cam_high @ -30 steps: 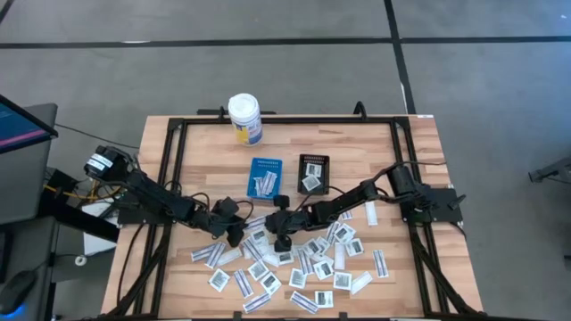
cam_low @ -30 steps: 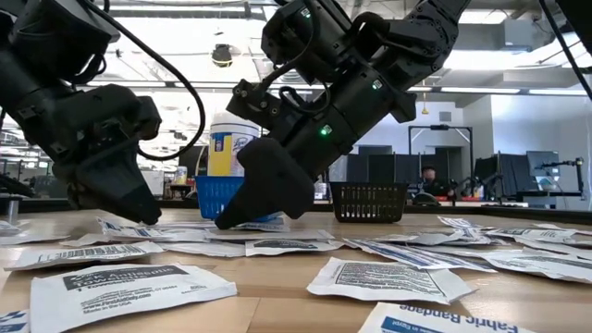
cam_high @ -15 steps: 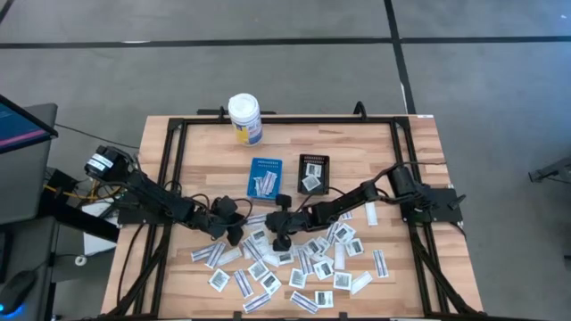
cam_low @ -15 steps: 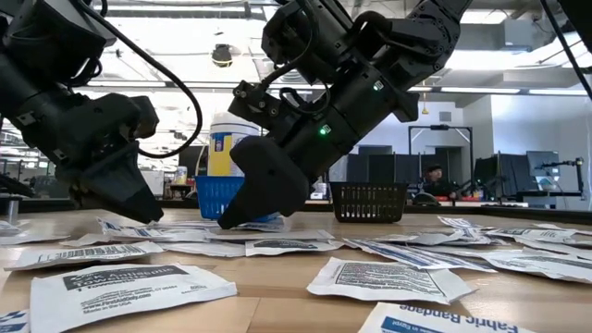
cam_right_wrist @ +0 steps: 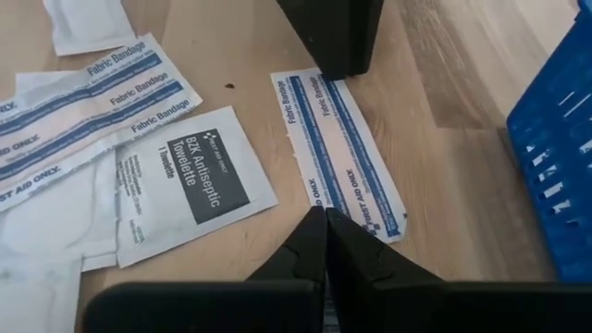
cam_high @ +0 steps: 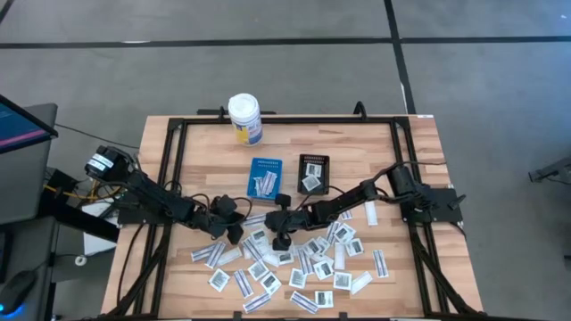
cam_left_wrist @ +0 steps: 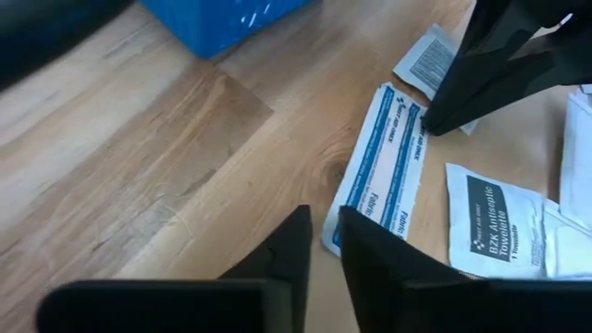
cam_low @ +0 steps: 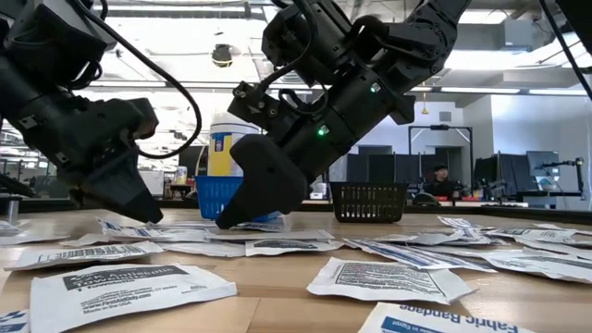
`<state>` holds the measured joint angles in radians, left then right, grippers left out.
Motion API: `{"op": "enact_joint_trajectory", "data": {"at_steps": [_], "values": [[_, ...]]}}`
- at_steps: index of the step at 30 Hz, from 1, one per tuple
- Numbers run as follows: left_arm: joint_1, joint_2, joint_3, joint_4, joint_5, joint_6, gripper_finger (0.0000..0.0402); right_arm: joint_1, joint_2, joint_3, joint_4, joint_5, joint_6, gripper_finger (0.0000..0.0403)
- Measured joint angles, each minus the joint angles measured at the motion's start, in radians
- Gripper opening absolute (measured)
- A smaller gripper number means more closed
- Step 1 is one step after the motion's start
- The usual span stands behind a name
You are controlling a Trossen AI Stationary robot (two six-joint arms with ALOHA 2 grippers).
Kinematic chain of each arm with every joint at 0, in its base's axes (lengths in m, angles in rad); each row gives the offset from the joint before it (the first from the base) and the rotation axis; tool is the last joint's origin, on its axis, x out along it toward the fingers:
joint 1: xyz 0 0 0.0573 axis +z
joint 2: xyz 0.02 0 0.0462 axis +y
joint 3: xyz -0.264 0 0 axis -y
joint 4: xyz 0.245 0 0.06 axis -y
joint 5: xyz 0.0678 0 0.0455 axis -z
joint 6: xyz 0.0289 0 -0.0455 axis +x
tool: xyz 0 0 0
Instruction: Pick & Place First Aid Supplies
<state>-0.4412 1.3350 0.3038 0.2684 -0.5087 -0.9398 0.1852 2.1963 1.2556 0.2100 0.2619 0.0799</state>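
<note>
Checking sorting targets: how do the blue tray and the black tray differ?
The blue tray holds narrow strip packets; the black tray holds two squarish printed packets. Blue sits nearer the left arm's side, black nearer the right's. Both are small rectangular trays, side by side behind the packet pile.
</note>
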Motion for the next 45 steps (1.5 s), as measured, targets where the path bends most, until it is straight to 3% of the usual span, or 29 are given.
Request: {"op": "enact_joint_trajectory", "data": {"at_steps": [5, 14, 20, 28, 35, 39, 43, 45], "values": [[0.001, 0.000, 0.000, -0.002, -0.001, 0.000, 0.0009, -0.002, 0.000, 0.000, 0.001, -0.003, 0.000, 0.0000], [0.000, 0.000, 0.000, -0.001, -0.005, 0.026, 0.0005, 0.008, -0.016, -0.001, -0.015, 0.000, -0.067, 0.0000], [0.000, -0.034, -0.001, -0.001, -0.008, 0.040, 0.0005, 0.038, -0.130, 0.000, -0.086, 0.006, -0.143, 0.0000], [0.017, -0.240, 0.035, 0.024, -0.116, 0.296, 0.0004, 0.064, -0.301, 0.002, -0.357, 0.074, -0.110, 0.0000], [0.178, -0.380, 0.091, 0.038, -0.126, 0.570, 0.0004, 0.070, -0.310, 0.000, -0.401, 0.111, -0.082, 0.0000], [0.330, -0.366, 0.125, 0.046, 0.023, 0.624, 0.0004, 0.053, -0.291, -0.004, -0.398, 0.109, -0.095, 0.0000], [0.437, -0.315, 0.135, 0.044, 0.326, 0.639, 0.0007, 0.029, -0.294, -0.001, -0.388, 0.106, -0.102, 0.0000], [0.452, -0.303, 0.135, -0.002, 0.411, 0.618, 0.0014, 0.019, -0.292, -0.001, -0.398, 0.105, -0.104, 0.0000]]}}
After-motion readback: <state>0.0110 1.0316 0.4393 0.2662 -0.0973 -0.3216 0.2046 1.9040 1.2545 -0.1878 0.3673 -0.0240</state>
